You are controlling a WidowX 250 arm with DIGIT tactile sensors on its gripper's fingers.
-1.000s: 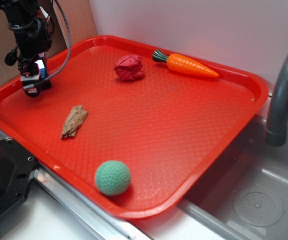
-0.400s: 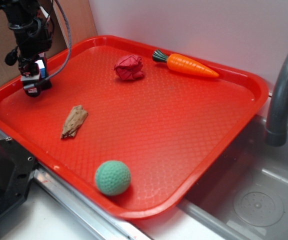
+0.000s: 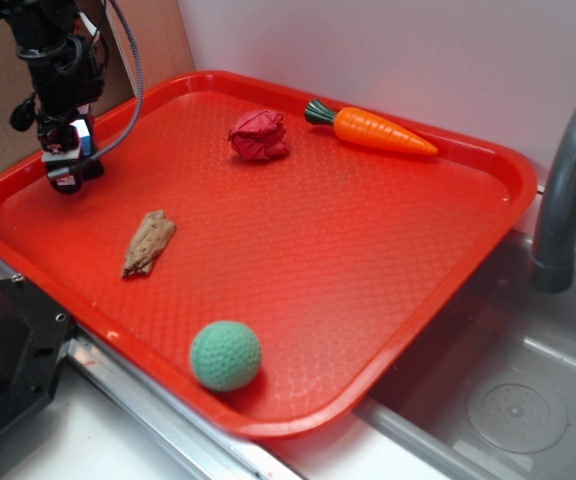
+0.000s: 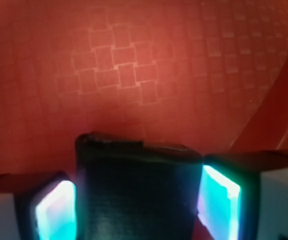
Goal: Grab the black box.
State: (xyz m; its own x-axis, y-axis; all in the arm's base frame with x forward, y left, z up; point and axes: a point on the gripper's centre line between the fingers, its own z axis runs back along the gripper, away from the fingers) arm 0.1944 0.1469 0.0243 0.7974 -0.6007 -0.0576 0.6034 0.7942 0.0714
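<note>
The black box (image 4: 139, 185) fills the gap between my gripper's two glowing cyan pads (image 4: 56, 212); both pads sit against its sides. In the exterior view my gripper (image 3: 68, 168) reaches straight down at the left end of the red tray (image 3: 318, 230), and the black box (image 3: 66, 184) shows as a dark block at its tips, low on the tray floor. My gripper (image 4: 138, 205) is shut on the box. The box's lower part is cut off by the bottom edge of the wrist view.
On the tray lie a brown scrap (image 3: 148, 242), a green ball (image 3: 226, 355) near the front rim, a crumpled red cloth (image 3: 258, 135) and an orange carrot (image 3: 378, 130) at the back. A grey faucet (image 3: 566, 180) and sink (image 3: 508, 400) stand to the right.
</note>
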